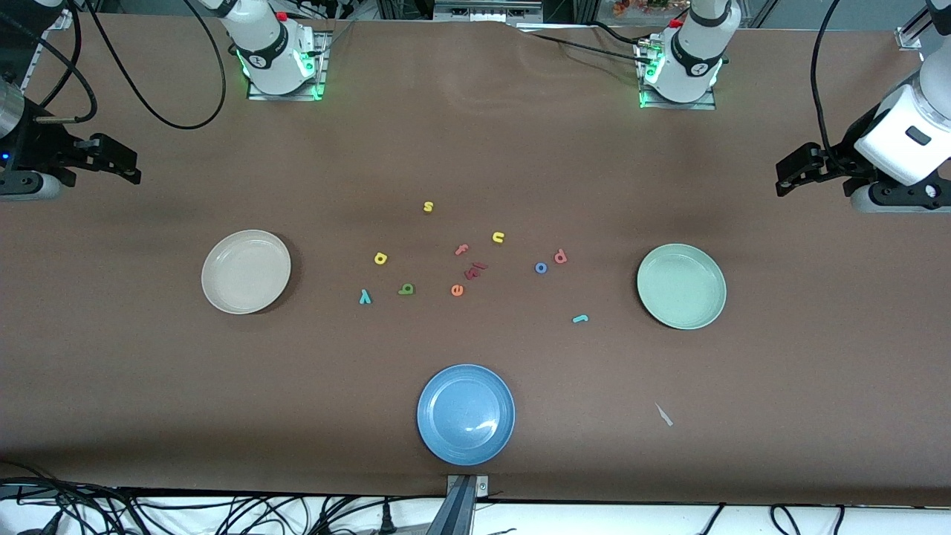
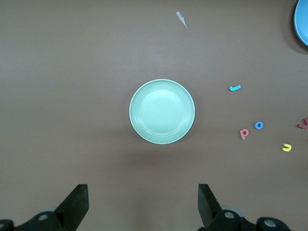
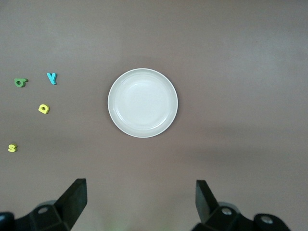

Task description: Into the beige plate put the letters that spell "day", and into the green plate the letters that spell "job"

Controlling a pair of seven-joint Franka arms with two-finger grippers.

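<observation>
Nearest me sits the blue plate (image 1: 466, 414); my left gripper (image 2: 143, 204) and right gripper (image 3: 140, 201) both gape wide, holding nothing.

Letters (image 1: 475, 260) scattered between beige plate (image 1: 246, 271) and green plate (image 1: 681, 286) — third plate (image 1: 466, 414) nearer the camera.

Dark red pieces (image 1: 475, 270): letters too small to tell.
</observation>
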